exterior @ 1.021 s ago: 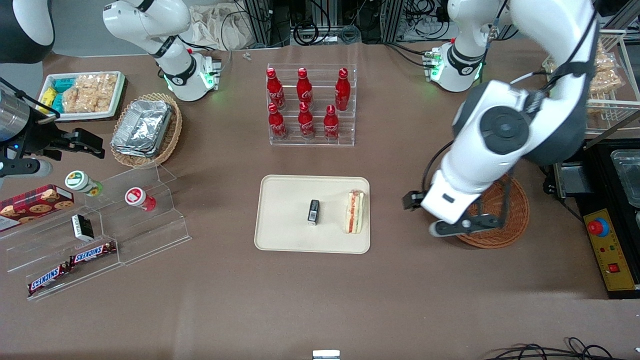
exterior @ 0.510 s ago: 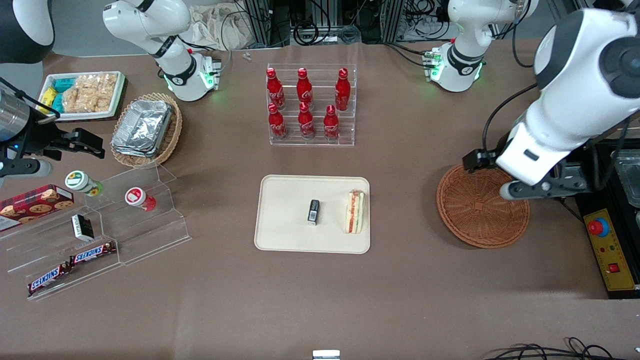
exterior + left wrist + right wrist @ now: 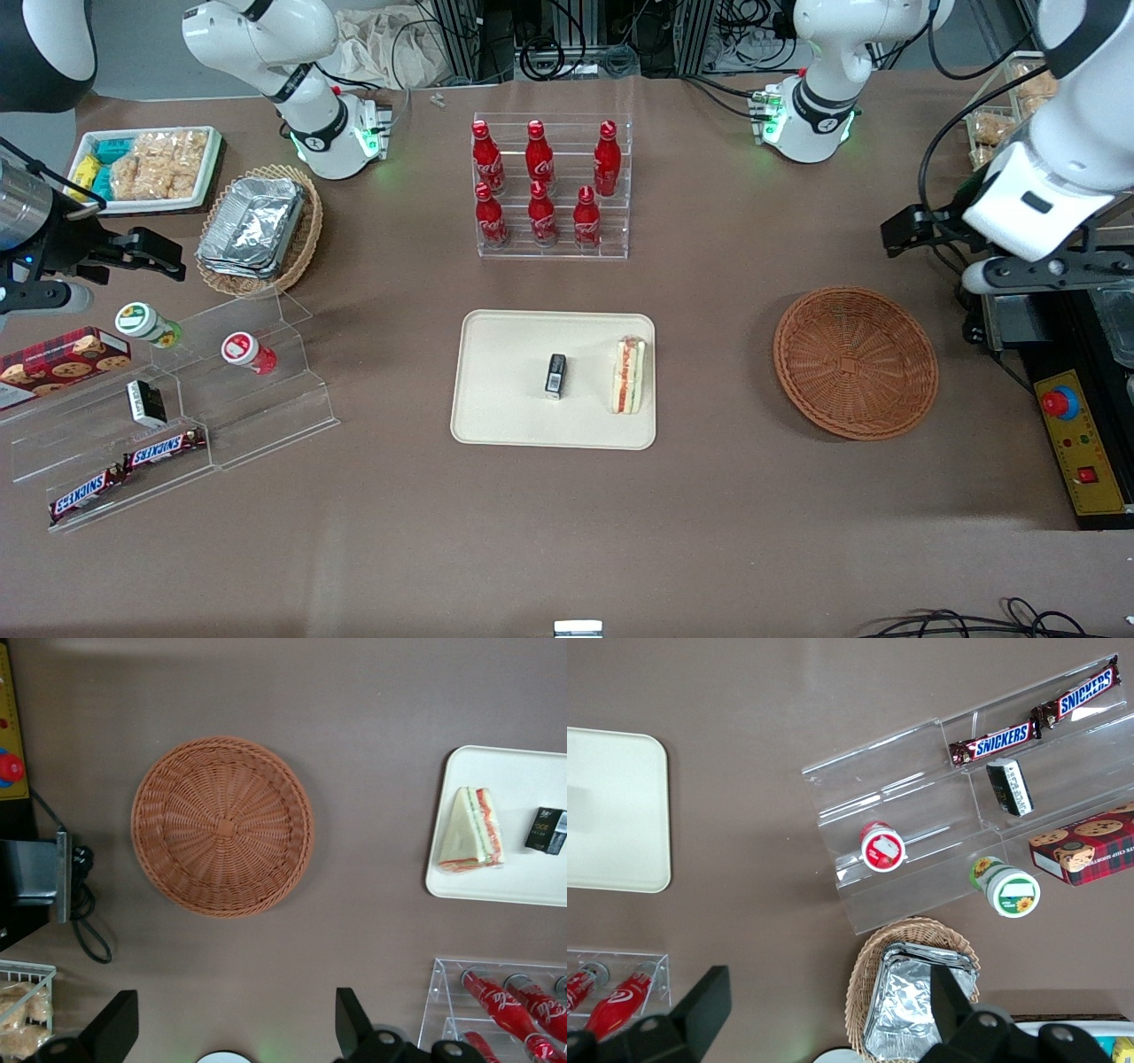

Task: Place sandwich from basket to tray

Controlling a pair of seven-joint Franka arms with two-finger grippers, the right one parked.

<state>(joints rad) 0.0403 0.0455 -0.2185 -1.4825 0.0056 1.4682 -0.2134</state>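
Overhead, spread empty fingers [image 3: 235, 1028] above brown table [image 3: 709, 496]; sandwich [image 3: 628, 376] on tray [image 3: 505, 390], basket [image 3: 855, 361] apart.

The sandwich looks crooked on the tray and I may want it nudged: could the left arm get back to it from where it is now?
Probably yes. The sandwich lies uncovered at the tray's edge nearest the basket; only the small black box is beside it. The open gripper hangs high, and nothing stands between.
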